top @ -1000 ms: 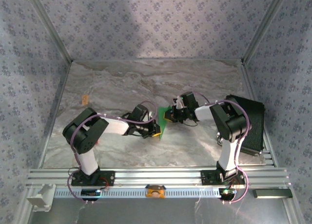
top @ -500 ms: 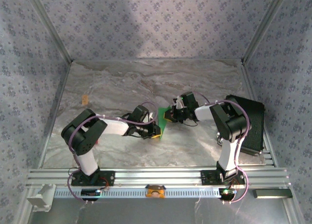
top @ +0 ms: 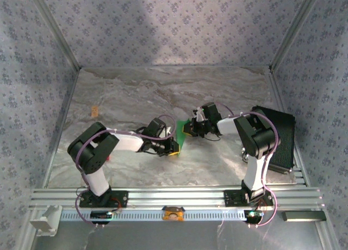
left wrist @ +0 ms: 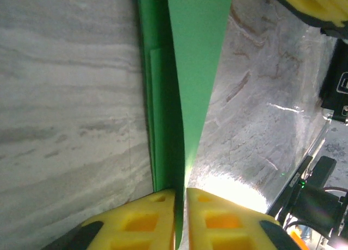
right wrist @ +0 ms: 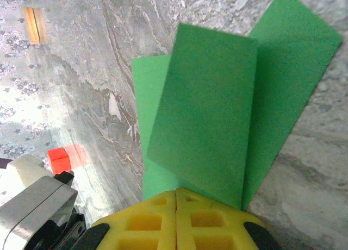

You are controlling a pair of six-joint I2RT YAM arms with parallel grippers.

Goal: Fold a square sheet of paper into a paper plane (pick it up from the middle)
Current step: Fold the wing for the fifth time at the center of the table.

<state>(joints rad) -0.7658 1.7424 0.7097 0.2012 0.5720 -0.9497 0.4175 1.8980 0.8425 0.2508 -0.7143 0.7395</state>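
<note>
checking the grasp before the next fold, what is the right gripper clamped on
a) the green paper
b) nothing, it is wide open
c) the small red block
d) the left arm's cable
a: in the right wrist view the right gripper is shut on the near edge of the folded green paper.

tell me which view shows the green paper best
Right wrist: the thin bright green folded paper fans out broad, flaps and edges clear, above yellow fingers. Left wrist sees the paper nearly edge-on; top external, a small green patch between the arms.
</note>
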